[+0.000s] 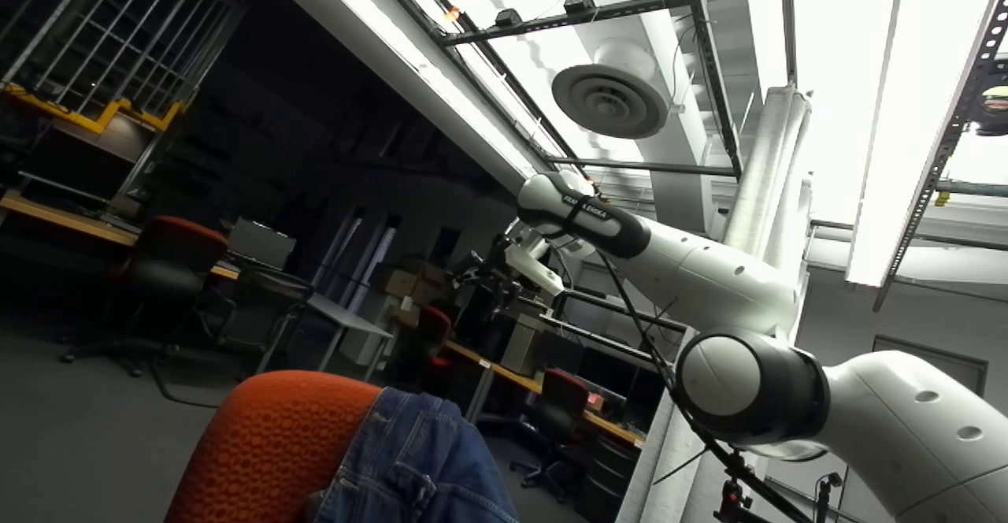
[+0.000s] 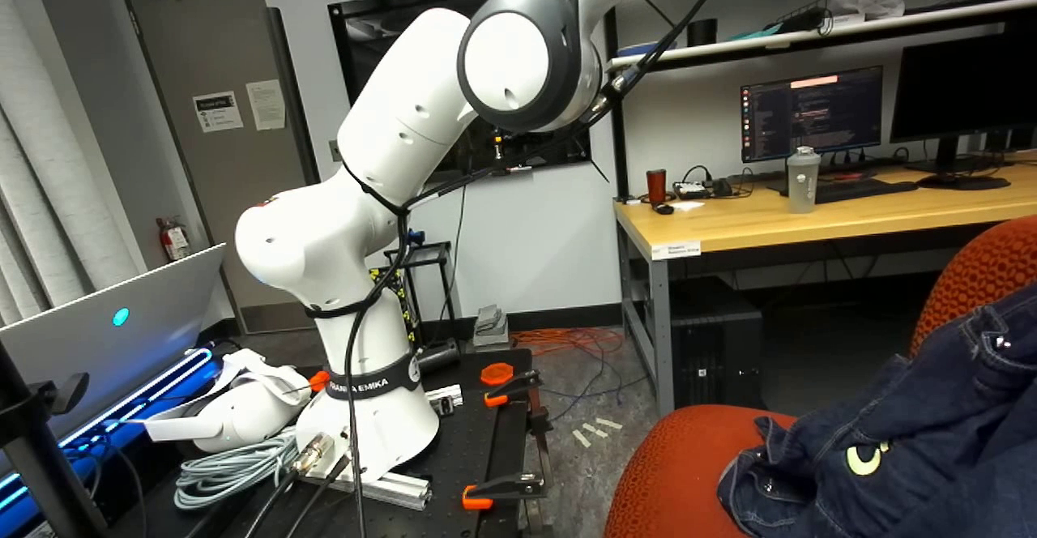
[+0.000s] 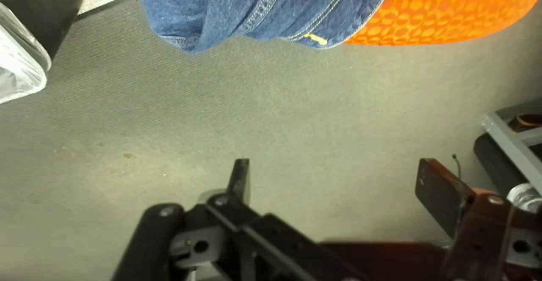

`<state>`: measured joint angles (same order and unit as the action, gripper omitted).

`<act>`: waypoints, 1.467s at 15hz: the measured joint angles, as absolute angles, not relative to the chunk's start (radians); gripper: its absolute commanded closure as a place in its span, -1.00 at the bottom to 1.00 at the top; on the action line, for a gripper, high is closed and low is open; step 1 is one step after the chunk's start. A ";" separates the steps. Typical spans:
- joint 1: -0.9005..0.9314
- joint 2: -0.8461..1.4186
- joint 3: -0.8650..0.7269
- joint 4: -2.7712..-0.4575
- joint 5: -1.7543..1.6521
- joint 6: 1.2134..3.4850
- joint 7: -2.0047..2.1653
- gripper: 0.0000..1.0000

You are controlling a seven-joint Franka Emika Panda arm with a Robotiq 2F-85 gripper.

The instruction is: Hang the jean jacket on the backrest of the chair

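Observation:
The jean jacket (image 1: 425,460) drapes over one side of the chair's orange backrest (image 1: 287,428), leaving the rest of the fabric bare. In an exterior view, the dark blue cloth of the jacket (image 2: 899,441) hangs down from the backrest (image 2: 984,266) and overlaps the orange seat of the chair (image 2: 689,473). My gripper (image 1: 479,280) is up in the air above the jacket, apart from it. Widely spread fingers, with only floor seen between them, show the gripper (image 3: 334,161) open. Along the wrist view's top edge are the jacket (image 3: 254,10) and backrest (image 3: 444,10).
A bin with a clear liner (image 3: 19,69) stands on the floor in the wrist view. Grey frame bars (image 3: 514,145) are at its right edge. A wooden desk (image 2: 810,214) with monitors stands behind the chair. Dark office chairs (image 1: 169,271) are farther back.

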<state>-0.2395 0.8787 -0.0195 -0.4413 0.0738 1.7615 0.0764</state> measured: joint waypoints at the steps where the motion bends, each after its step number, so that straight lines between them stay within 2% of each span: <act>1: -0.243 0.868 -0.009 -0.442 0.078 1.728 0.048 -1.00; 12: -0.231 0.857 0.027 -0.457 0.087 1.379 -0.153 -1.00; 22: -0.219 0.877 0.025 -0.452 0.074 1.355 -0.190 -1.00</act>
<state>-0.2189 0.8770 0.0252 -0.4522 0.0735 1.3548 -0.1900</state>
